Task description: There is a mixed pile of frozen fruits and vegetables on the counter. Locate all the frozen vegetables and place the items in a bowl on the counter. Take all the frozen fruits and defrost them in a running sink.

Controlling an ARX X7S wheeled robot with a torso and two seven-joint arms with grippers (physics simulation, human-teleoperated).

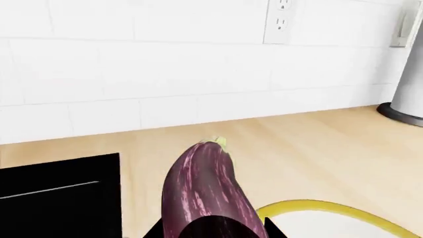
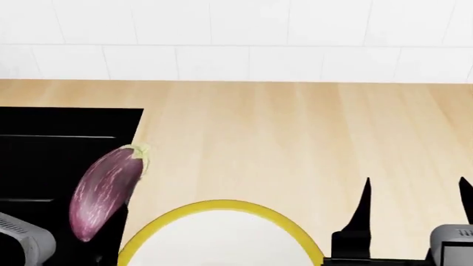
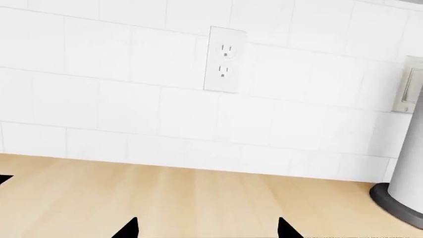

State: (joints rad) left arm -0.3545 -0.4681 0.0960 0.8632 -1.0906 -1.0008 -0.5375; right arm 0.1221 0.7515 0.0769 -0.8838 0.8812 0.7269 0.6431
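My left gripper point(image 1: 210, 233) is shut on the long purple eggplant point(image 1: 201, 191), which sticks out past the fingertips with its green-yellow cap away from me. In the head view the eggplant point(image 2: 105, 189) hangs over the sink's right edge, just left of the white bowl with the yellow rim point(image 2: 221, 208). The bowl's rim also shows in the left wrist view point(image 1: 343, 210). My right gripper point(image 2: 414, 191) is open and empty over the counter point(image 2: 296, 133), right of the bowl. The carrot piece, pear and round fruit are out of view.
The black sink point(image 2: 52, 138) fills the left of the head view and shows in the left wrist view point(image 1: 59, 193). A white tiled wall with an outlet point(image 3: 225, 59) backs the counter. A tall appliance with a dark round base point(image 3: 403, 198) stands at the far right.
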